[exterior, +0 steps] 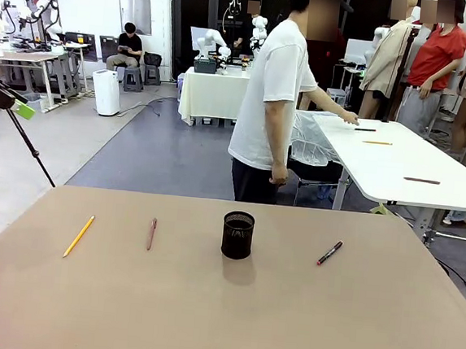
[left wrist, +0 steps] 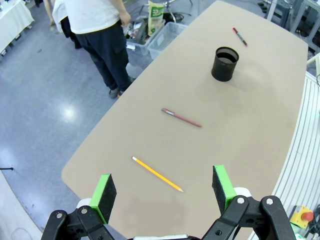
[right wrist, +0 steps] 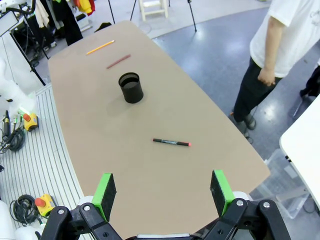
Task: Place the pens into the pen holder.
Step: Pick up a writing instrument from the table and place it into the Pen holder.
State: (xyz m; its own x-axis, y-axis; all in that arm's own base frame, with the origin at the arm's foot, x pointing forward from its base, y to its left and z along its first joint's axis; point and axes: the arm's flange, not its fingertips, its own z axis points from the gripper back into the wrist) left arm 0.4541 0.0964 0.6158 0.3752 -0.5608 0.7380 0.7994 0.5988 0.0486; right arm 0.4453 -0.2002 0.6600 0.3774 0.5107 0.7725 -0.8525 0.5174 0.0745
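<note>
Left gripper (left wrist: pixel 162 181) and right gripper (right wrist: pixel 162 184) gape empty, well back from holder (exterior: pixel 237 234), yellow pen (exterior: pixel 79 236) far left of it, brown pen (exterior: pixel 152 233) nearer left, black pen (exterior: pixel 330 252) right, all 3 lying flat, likely light, stiff, roll-prone, so pinch mid-shaft.

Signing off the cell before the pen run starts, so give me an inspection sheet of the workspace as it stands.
Surface: tan table, bare apart from the job's things.
Job's things: pen holder upright mid-table; yellow pencil and reddish-brown pen lying to its left, black pen with red ends to its right; none inside.
Clutter: nothing seen.
Grippers: left gripper and right gripper open, empty, above the table.
Cables: black cables on the floor beside the table.
Surroundings: person standing at the far side, reaching to a white table.
</note>
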